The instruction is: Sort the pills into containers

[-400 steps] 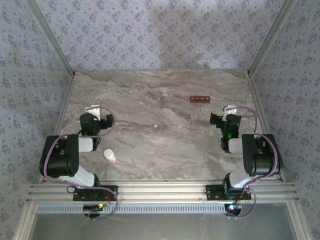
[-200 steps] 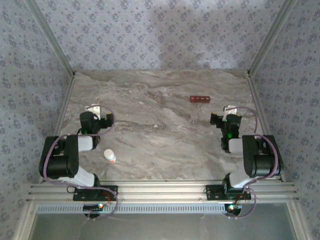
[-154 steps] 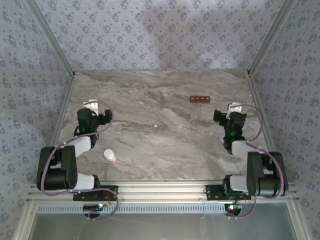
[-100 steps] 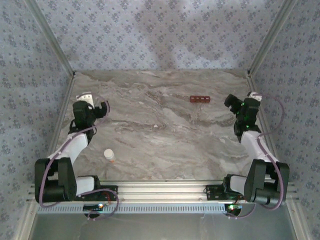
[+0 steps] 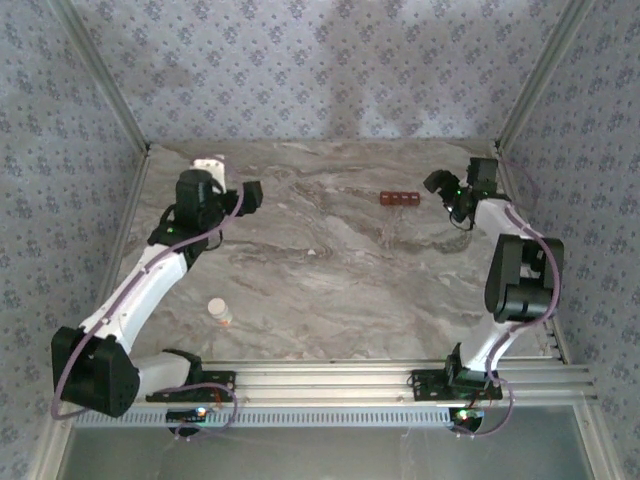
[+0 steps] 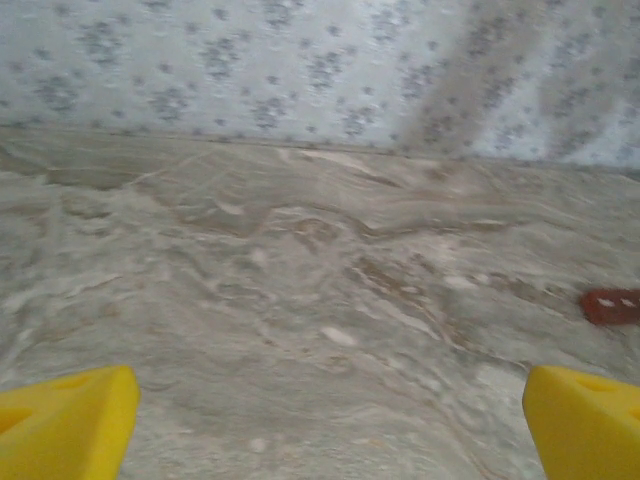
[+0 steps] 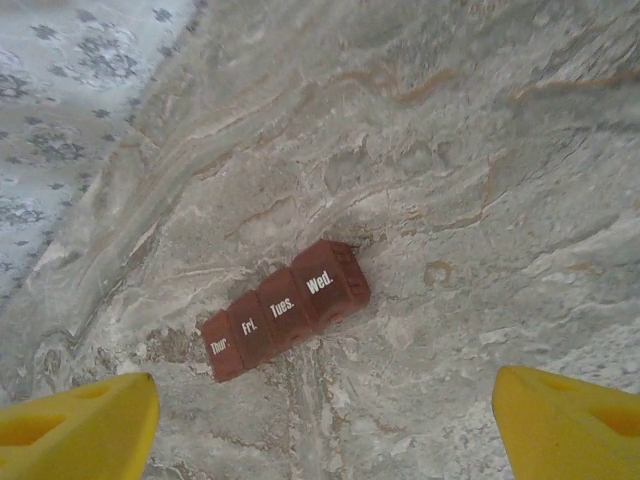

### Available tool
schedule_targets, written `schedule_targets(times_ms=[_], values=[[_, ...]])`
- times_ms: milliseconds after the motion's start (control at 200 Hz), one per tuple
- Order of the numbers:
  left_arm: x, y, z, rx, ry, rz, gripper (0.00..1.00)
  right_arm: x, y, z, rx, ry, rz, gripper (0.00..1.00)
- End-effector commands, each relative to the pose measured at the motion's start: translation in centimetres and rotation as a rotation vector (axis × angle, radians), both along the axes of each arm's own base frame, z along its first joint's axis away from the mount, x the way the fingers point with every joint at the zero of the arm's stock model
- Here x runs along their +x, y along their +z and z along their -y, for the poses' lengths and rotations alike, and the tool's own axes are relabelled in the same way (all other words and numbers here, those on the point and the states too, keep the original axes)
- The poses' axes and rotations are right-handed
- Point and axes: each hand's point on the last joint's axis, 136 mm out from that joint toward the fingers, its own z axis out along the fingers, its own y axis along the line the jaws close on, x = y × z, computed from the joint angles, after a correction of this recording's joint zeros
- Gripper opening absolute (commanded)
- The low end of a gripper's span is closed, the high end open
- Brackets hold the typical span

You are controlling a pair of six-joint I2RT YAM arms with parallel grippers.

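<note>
The containers (image 5: 400,198) are a dark red-brown strip of four lidded compartments lying on the marble table at the far right. They appear again in the right wrist view (image 7: 285,308), labelled Thur., Fri., Tues., Wed., all lids down. My right gripper (image 5: 442,186) hovers just right of the strip, open (image 7: 322,425), its yellow fingertips (image 7: 75,425) wide apart with nothing between them. Over the far left of the table my left gripper (image 5: 240,195) is open and empty (image 6: 325,430), and the strip (image 6: 612,305) lies far off at its view's right edge. No pills are in view.
A small white bottle (image 5: 220,312) with an orange-red band stands near the front left, beside the left arm. Patterned walls and metal frame posts (image 5: 520,90) close the table on three sides. A metal rail (image 5: 320,378) runs along the near edge.
Both arms have unfolded from near their bases and reached toward the back of the table. The right gripper has swung up beside the containers. The bottle and strip have not moved.
</note>
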Motion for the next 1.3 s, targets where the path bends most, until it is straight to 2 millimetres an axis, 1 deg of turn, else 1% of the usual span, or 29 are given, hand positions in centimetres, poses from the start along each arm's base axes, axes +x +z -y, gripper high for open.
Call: schedule_targets(times_ms=[0,125,285,380,495,585,700,910,1019,1139,1214,1294], values=[[-0.4,-0.9,2.0,0.022,-0.030,-0.080,0.98,0.5,-0.3,-0.4,0.029,-0.044,-0.103,0.88],[-0.6,-2.2,5.3,0.038,-0.096,-0.108,0.98,2.3,-0.8,-0.7,-0.007,-0.051,-0.150,0.88],[-0.4,-4.2,7.9,0.059,-0.136,-0.153,0.98,4.9,-1.6,-1.6,-0.014,-0.028,-0.183,0.86],[-0.3,-5.0,9.1,0.058,-0.152,-0.170,0.98,5.5,-2.5,-2.3,-0.028,-0.014,-0.234,0.86],[-0.2,-5.7,10.2,0.065,-0.170,-0.186,0.98,5.9,-4.0,-2.5,-0.007,-0.027,-0.275,0.85],[-0.2,-6.1,10.7,0.069,-0.180,-0.197,0.98,6.5,-4.7,-2.6,-0.012,-0.034,-0.258,0.83],[-0.2,-6.5,11.1,0.074,-0.191,-0.209,0.98,6.5,-5.8,-2.9,-0.018,-0.041,-0.270,0.82],[-0.4,-6.9,11.4,0.071,-0.205,-0.220,0.98,7.4,-6.7,-2.9,-0.056,-0.070,-0.260,0.81],[-0.7,-7.2,11.7,0.069,-0.214,-0.226,0.98,7.9,-7.3,-3.4,-0.058,-0.057,-0.261,0.76],[-1.0,-7.7,11.6,0.069,-0.212,-0.235,0.98,8.0,-7.9,-4.5,-0.057,-0.014,-0.271,0.69],[-1.1,-7.9,11.6,0.067,-0.212,-0.238,0.98,8.2,-7.8,-5.3,-0.059,0.022,-0.253,0.65],[-1.3,-8.0,11.6,0.065,-0.211,-0.239,0.98,8.0,-7.7,-6.3,-0.075,0.066,-0.249,0.61]])
